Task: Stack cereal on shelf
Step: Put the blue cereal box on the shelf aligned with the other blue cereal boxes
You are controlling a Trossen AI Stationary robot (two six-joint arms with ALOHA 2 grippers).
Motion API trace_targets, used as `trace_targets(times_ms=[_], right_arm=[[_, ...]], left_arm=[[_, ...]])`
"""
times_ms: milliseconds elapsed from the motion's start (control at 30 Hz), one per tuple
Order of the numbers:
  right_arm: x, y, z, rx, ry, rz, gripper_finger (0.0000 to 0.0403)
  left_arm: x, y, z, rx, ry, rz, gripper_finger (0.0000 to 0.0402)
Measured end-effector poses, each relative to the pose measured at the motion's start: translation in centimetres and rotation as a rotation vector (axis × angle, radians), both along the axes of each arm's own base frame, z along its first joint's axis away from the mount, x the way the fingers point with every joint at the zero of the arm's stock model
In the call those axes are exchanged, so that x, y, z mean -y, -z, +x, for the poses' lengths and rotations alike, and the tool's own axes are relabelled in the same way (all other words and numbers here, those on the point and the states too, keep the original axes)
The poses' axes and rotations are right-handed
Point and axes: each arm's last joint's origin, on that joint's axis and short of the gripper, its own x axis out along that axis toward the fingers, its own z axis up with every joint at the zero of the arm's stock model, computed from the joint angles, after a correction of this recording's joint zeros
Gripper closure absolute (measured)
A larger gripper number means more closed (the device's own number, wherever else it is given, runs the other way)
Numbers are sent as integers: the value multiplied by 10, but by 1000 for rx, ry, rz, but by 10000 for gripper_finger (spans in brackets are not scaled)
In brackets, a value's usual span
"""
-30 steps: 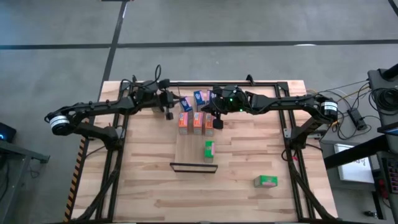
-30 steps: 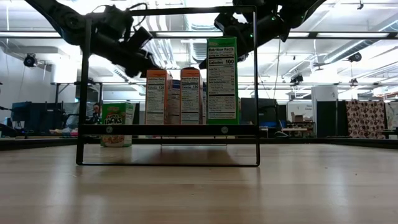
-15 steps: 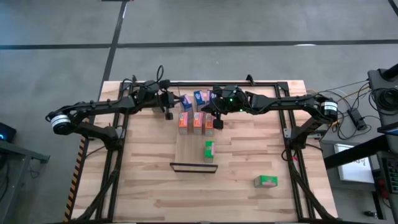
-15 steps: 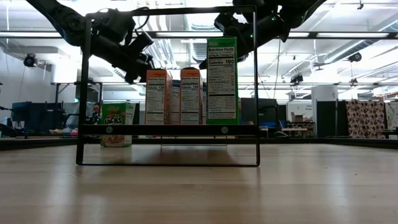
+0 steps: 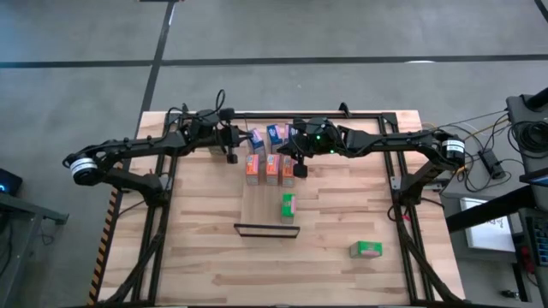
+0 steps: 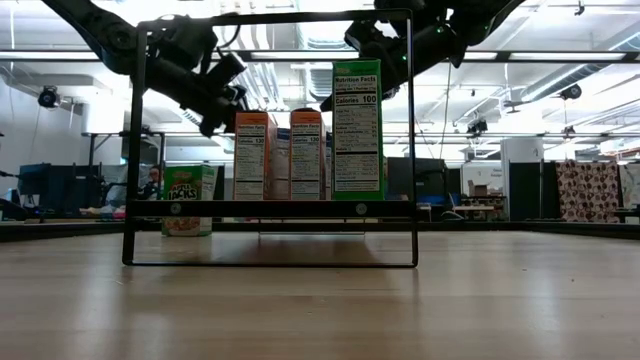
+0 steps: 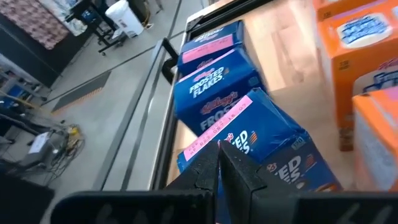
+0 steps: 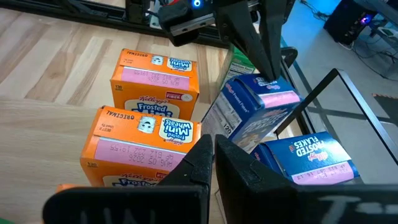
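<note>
In the low view we see the blue boxes point(image 6: 282, 165) only as a sliver between the orange boxes point(image 6: 251, 155). In the high view the box print is too small to read. The left wrist view crops the orange boxes point(image 7: 379, 137) at its edge.

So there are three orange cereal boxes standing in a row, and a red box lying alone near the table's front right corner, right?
Not quite: the lone box near the front right corner is green, not red, as the high view shows. The three orange boxes do stand in a row.
</note>
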Motion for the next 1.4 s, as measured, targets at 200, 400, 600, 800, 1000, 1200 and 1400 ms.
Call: trace_targets(times_ms=[200, 400, 600, 800, 1000, 1200, 1400], right_arm=[[0, 0, 0, 0, -1, -1, 394], [0, 0, 0, 0, -1, -2, 394], [0, 0, 0, 0, -1, -3, 394], [0, 0, 0, 0, -1, -3, 394], [0, 0, 0, 0, -1, -3, 394], [0, 0, 0, 0, -1, -3, 394], [0, 0, 0, 0, -1, -3, 394]], left_arm=[[2, 1, 0, 12, 37, -40, 401], [2, -5, -1, 24, 26, -62, 401], [6, -20, -7, -17, 23, -90, 401], [12, -21, -17, -77, 25, -116, 401], [14, -17, -21, -120, 22, -143, 401], [12, -5, -18, -158, 18, -168, 401], [5, 5, -9, -163, 14, -172, 401]])
